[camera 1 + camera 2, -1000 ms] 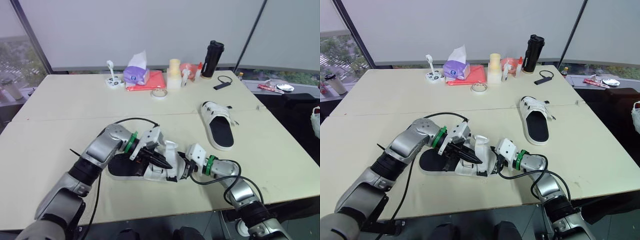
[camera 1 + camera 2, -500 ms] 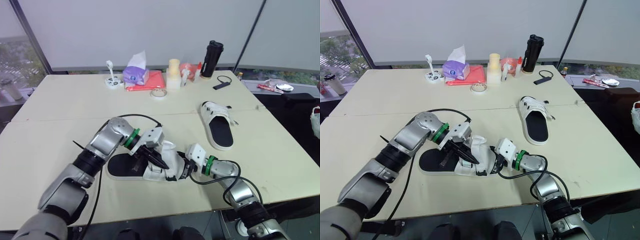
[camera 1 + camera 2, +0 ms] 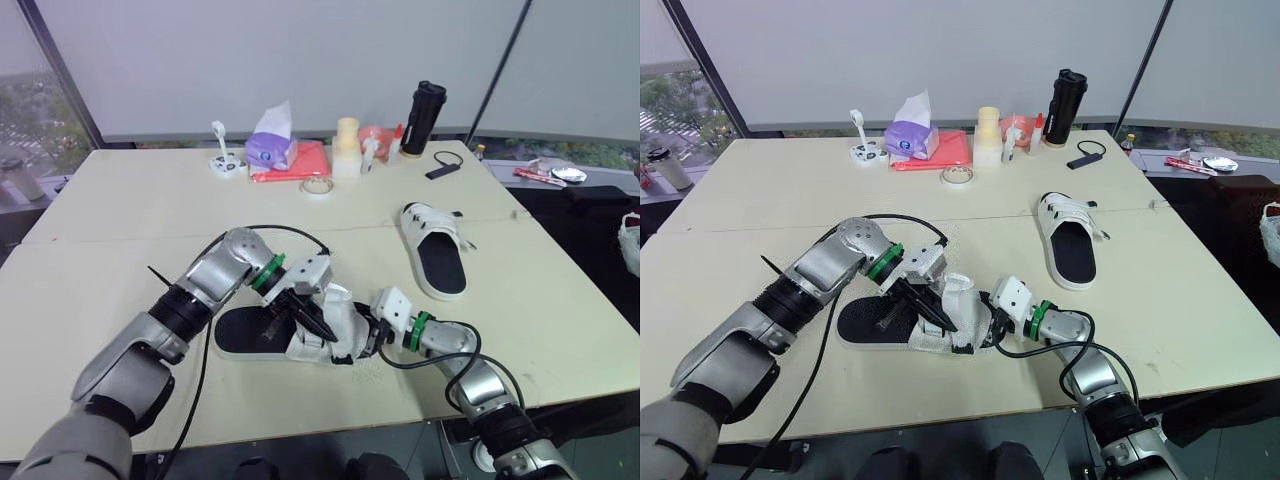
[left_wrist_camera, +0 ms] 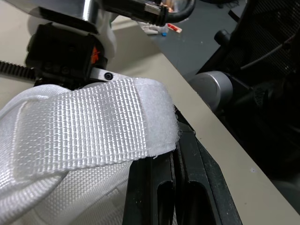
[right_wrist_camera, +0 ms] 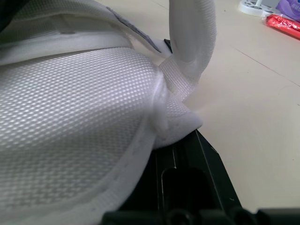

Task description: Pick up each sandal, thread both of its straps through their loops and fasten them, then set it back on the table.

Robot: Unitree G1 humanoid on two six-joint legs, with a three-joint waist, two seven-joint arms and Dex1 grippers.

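The near sandal (image 3: 262,335), black sole with white straps, lies on the table (image 3: 150,210) near the front edge. My left gripper (image 3: 308,320) reaches in from the left, its fingers (image 4: 197,187) close together under the loose white hook-and-loop strap (image 4: 84,126), which drapes over their tips. From the right, my right gripper (image 3: 366,336) is shut on the edge of the sandal's white mesh upper (image 5: 70,154), whose strap loop (image 5: 192,37) curls up above it. The second sandal (image 3: 437,250) lies further back on the right, straps across it.
Along the far edge stand a tissue pack (image 3: 272,148), red cloth (image 3: 300,165), tape roll (image 3: 318,187), pale cups (image 3: 347,147), a black bottle (image 3: 425,118) and a white device (image 3: 228,160). A black gadget with cable (image 3: 445,168) lies behind the second sandal.
My left arm has swung forward and its gripper has slid a little right along the sandal, towards the right gripper. The raised strap now bends lower. The right gripper has kept its hold.
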